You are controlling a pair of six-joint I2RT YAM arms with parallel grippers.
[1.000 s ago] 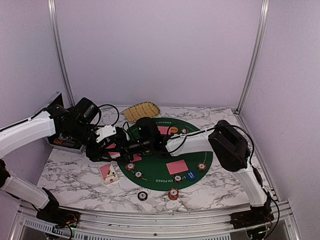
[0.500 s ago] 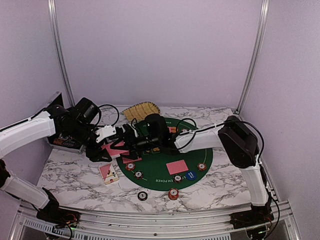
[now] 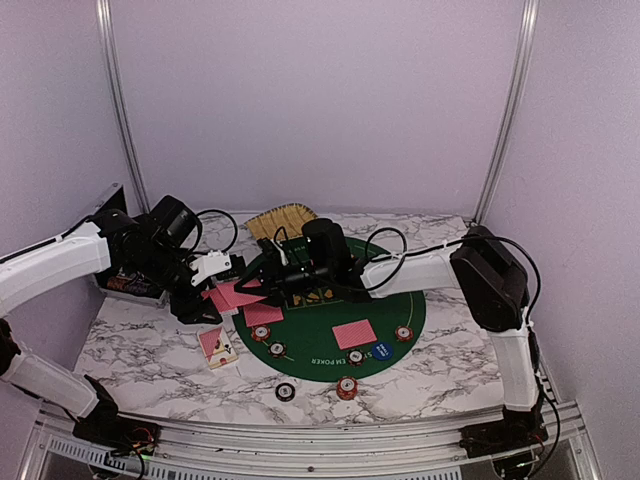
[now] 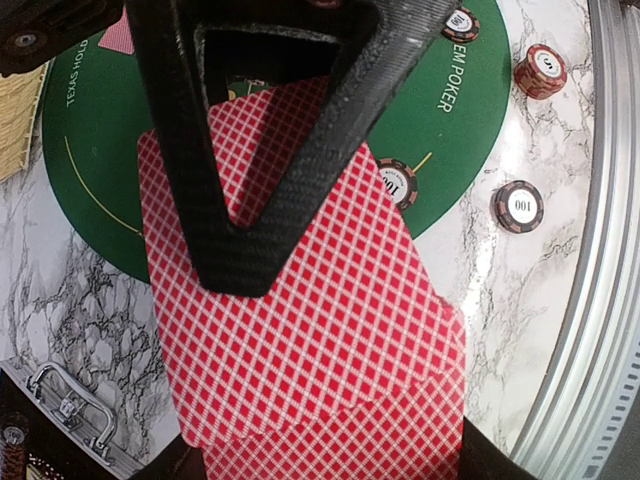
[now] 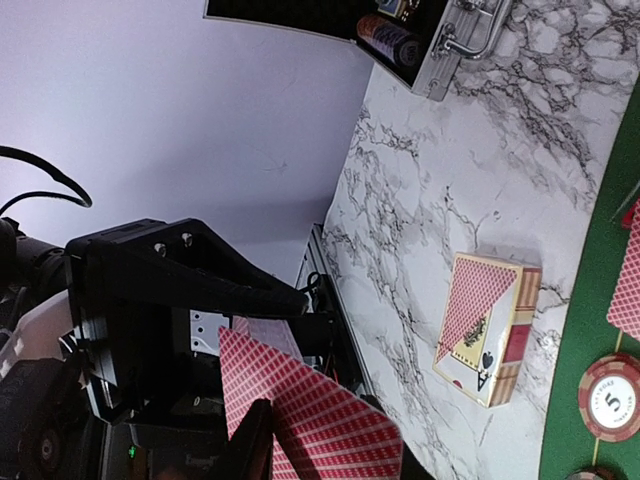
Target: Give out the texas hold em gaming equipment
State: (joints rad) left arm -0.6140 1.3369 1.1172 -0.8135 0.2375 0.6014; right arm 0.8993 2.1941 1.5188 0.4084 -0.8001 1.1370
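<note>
My left gripper (image 3: 213, 291) is shut on a small stack of red-backed playing cards (image 3: 233, 296), held above the left edge of the green poker mat (image 3: 405, 300). In the left wrist view the cards (image 4: 310, 340) fill the frame, the top one slid off the one beneath. The black finger (image 4: 265, 160) of my right gripper (image 3: 259, 285) lies across that top card. In the right wrist view the card (image 5: 325, 425) sits between my right jaws, which are closing on it. More cards (image 3: 353, 333) and striped chips (image 3: 346, 386) lie on and near the mat.
A card box (image 3: 218, 346) lies on the marble left of the mat. The black metal case (image 3: 125, 282) stands behind my left arm. A yellow woven basket (image 3: 282, 222) sits at the back. A blue button (image 3: 380, 350) rests on the mat's near edge.
My right jaws are closing on the top card of the stack. The right wrist has drawn back to the right, and the card now sticks out from the left gripper's stack.
</note>
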